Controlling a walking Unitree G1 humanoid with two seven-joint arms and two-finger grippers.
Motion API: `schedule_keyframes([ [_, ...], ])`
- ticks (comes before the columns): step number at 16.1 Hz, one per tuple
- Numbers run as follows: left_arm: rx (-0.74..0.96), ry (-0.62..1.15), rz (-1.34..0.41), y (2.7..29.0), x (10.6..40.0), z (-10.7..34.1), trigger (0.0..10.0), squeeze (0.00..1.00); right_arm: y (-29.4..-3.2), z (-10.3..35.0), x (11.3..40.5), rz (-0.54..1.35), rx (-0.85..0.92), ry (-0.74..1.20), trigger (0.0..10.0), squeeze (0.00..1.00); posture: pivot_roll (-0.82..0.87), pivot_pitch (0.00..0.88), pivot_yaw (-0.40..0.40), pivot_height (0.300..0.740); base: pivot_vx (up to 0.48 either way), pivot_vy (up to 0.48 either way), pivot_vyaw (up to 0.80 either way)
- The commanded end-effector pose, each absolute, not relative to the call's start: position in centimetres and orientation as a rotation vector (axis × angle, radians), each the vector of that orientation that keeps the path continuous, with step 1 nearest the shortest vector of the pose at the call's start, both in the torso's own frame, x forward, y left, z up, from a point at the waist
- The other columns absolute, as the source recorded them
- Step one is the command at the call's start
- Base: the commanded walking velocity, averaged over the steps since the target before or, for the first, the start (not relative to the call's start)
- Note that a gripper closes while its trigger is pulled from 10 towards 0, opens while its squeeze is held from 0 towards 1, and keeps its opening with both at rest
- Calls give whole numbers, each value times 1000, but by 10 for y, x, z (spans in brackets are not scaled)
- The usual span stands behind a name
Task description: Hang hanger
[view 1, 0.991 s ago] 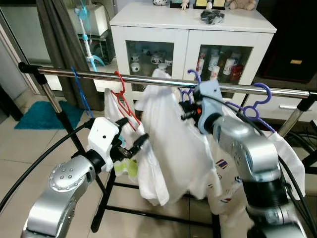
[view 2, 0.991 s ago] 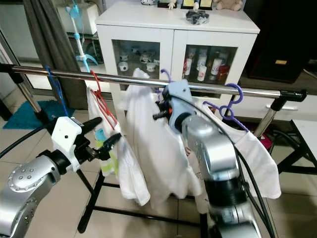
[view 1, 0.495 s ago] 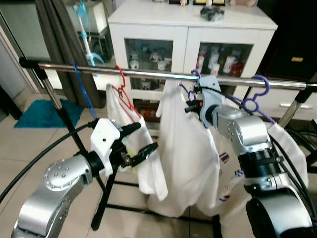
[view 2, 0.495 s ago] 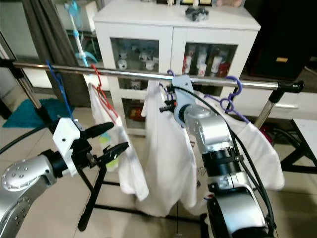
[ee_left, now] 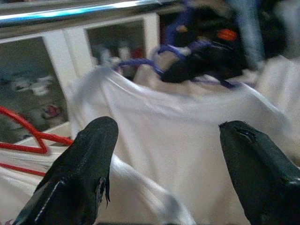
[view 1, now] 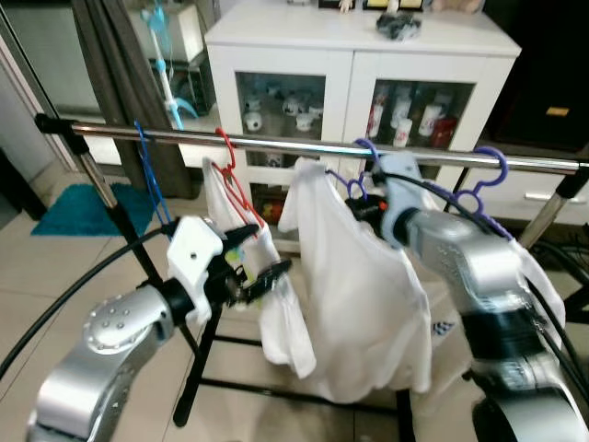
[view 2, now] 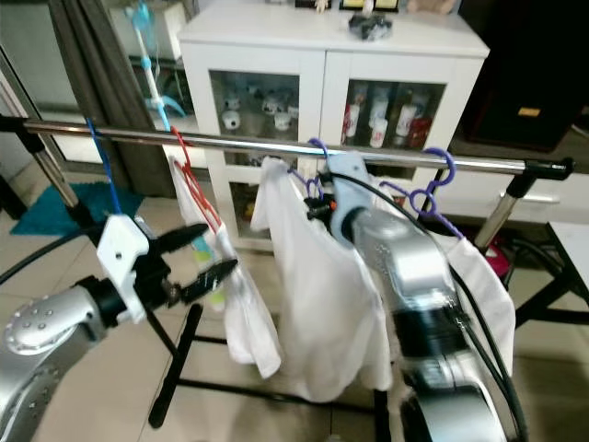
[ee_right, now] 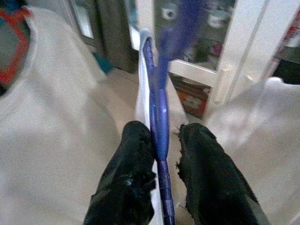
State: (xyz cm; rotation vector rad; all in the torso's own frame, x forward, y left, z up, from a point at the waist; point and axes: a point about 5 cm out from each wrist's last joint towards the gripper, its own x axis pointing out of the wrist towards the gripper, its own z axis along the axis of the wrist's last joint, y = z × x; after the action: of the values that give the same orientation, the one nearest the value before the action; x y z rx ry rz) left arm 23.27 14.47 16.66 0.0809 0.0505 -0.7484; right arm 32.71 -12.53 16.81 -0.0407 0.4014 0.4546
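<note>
The right gripper (ee_right: 159, 140), open around the purple hanger (ee_right: 159, 108), has lowered its hook onto the rail (view 1: 276, 144) above; left gripper (ee_left: 164, 154) open, empty.

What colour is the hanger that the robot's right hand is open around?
Purple. The hanger shows best in the right wrist view, between the right hand's black fingers.

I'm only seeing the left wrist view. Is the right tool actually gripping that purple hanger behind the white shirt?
Observer: No. The right tool has both fingers open around the thin purple hanger that carries the white shirt.
Operator: What's on the rail beyond it?
Observer: A second purple hanger is hooked over the shiny metal rail, to the robot's right.
Operator: And past the red one?
Observer: A bare blue wire hanger hangs there.
</note>
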Motion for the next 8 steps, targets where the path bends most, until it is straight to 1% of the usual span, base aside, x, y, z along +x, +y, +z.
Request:
schedule_keyframes([
  [1, 42, 51, -673, 151, 234, 165, 10000, 0, -125, 189, 318, 521, -25, 295, 10000, 1000, -115, 0, 43, 740, 0, 0, 0],
  [4, 33, 64, -583, 154, 230, 158, 10000, 0, -127, 195, 298, 596, 15, 229, 10000, 1000, -114, 0, 39, 740, 0, 0, 0],
  [6, 40, 83, -547, 154, 231, 154, 10000, 0, -126, 199, 289, 643, 76, 186, 10000, 1000, -112, 0, 36, 740, 0, 0, 0],
  [8, 54, 70, -524, 152, 230, 153, 10000, 0, -127, 202, 280, 672, 81, 138, 10000, 1000, -108, 0, 31, 740, 0, 0, 0],
])
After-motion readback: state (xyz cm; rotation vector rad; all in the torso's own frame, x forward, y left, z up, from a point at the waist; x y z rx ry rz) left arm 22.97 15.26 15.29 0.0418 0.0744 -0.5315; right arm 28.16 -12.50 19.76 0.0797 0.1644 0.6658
